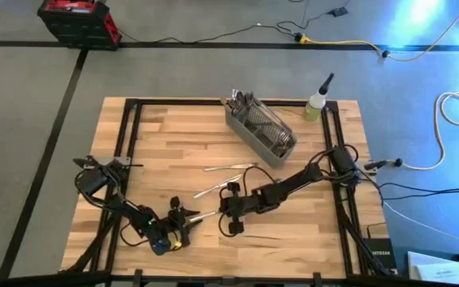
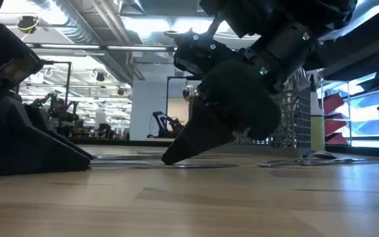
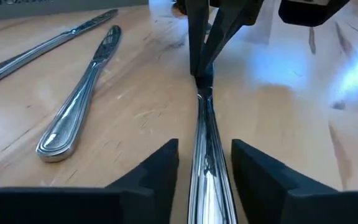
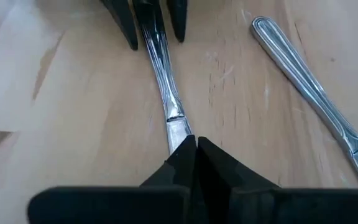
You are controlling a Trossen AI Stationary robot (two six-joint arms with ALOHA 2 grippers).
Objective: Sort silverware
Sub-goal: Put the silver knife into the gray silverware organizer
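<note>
Transferring one slim shiny silver-coloured utensil (image 4: 166,93) between the arms is the step in hand, by judgement. It lies on the light wooden butcher-block table (image 1: 174,143), near the front edge, with an arm at each end.

1. The right gripper (image 4: 193,149) is pinched closed on the blade end.
2. The left gripper (image 3: 205,168) stands narrowly apart, its fingers (image 3: 157,165) straddling the handle without clear contact.
3. To do the step well, close the left fingers squarely on the handle before the right lets go, and keep the piece level.

Two more silver utensils (image 1: 228,167) lie just beyond. The gray rectangular wire-mesh basket (image 1: 261,127), holding further silverware, stands at the table's far side.

The high view shows the overall layout but not the finger gaps. Each wrist view resolves the grip. The low view shows the dark gripper bodies against the tabletop.
</note>
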